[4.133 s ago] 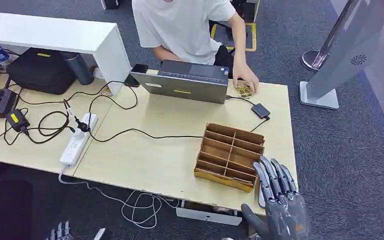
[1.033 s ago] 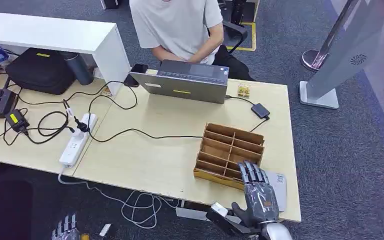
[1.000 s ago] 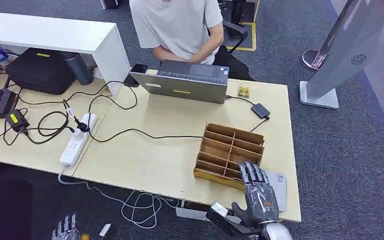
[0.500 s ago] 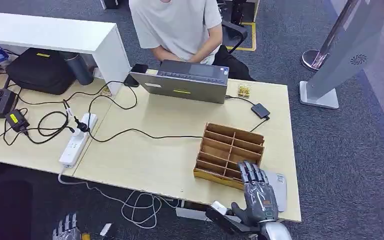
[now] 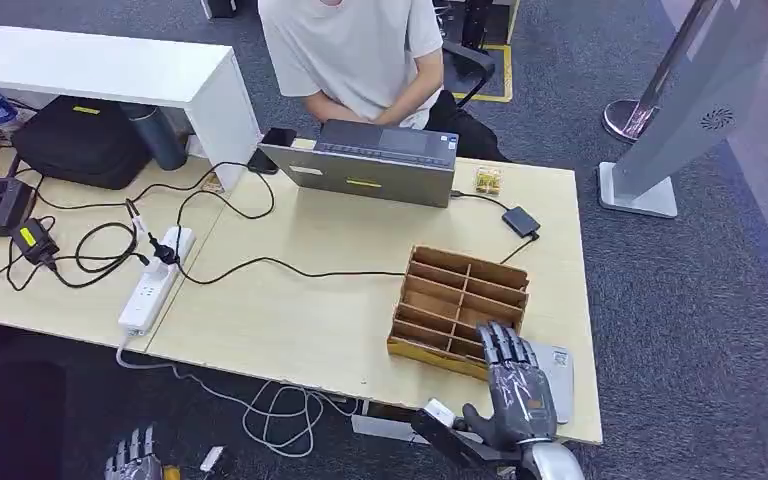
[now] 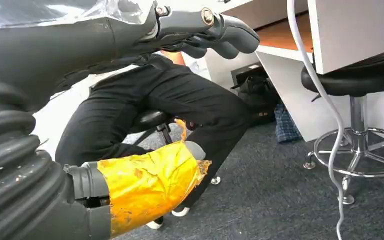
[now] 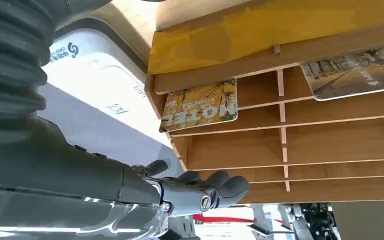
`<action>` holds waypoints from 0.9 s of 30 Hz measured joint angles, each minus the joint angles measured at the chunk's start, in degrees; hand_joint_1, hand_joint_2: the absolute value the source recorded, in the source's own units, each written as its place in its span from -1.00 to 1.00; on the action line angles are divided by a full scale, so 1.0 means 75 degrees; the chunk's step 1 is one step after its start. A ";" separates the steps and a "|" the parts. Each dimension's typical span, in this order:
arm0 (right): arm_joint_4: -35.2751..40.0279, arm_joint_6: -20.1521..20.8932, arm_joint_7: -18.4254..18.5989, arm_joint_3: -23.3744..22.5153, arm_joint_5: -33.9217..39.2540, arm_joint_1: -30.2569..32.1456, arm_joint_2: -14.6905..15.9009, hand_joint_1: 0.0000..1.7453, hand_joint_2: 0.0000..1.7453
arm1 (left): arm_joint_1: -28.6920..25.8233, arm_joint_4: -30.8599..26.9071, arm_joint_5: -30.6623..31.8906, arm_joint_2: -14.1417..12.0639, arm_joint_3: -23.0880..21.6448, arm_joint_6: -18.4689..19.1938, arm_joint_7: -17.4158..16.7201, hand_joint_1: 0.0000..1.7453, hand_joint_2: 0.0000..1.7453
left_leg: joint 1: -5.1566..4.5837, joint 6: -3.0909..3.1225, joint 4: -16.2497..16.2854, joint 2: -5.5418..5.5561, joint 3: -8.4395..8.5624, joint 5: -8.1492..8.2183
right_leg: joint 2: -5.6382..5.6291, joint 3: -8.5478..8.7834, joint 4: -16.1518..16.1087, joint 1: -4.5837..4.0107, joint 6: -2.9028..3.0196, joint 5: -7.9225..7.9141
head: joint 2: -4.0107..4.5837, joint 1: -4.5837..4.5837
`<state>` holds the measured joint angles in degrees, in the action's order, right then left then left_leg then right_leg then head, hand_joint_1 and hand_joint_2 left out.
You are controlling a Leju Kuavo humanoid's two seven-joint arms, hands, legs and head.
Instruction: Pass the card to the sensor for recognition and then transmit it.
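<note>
Wooden rack point(image 5: 460, 308) held the hotel card point(image 7: 200, 106). Right robot hand point(image 5: 515, 388) hovered beside it, fingers loosely spread, empty. Next, probably, pinching that card.

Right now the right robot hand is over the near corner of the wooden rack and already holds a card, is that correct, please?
Not quite. The right robot hand is over the near corner of the rack, but it holds no card. The right wrist view shows the two cards lying in their slots, apart from the fingers.
</note>
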<state>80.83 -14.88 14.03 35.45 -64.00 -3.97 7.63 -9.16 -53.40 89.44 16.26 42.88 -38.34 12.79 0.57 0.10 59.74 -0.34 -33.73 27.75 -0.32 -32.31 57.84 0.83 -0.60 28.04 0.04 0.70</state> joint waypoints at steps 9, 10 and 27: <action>-0.0003 -0.0041 0.0000 0.0000 0.0117 -0.0003 -0.0038 -1.00 1.00 | -0.0002 -0.0018 0.0029 -0.0006 0.0000 0.0000 -0.0012 -1.00 1.00 | 0.0000 0.0000 0.0000 0.0000 -0.0001 0.0000 | 0.0000 0.0001 0.0000 0.0000 0.0000 0.0000 | 0.0000 0.0000; -0.0006 -0.0058 0.0000 0.0000 0.0155 -0.0006 -0.0050 -1.00 1.00 | -0.0002 -0.0023 0.0038 -0.0006 0.0000 0.0000 -0.0020 -1.00 1.00 | 0.0000 0.0000 0.0000 0.0000 -0.0001 0.0000 | 0.0000 0.0001 0.0000 0.0000 0.0000 0.0000 | 0.0000 0.0000; -0.0230 -0.0262 -0.0050 0.0006 0.0297 -0.0117 -0.0204 -1.00 1.00 | -0.0005 -0.0061 0.0038 -0.0009 -0.0009 0.0000 -0.0082 -1.00 1.00 | 0.0000 0.0000 0.0000 0.0001 -0.0002 0.0000 | 0.0001 0.0001 0.0000 0.0000 0.0000 0.0000 | 0.0000 0.0003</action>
<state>79.10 -16.85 13.66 35.50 -61.77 -4.85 6.10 -9.20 -53.86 89.72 16.20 42.82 -38.34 12.17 0.57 0.10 59.73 -0.34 -33.74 27.75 -0.32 -32.31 57.85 0.83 -0.60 28.05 0.04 0.72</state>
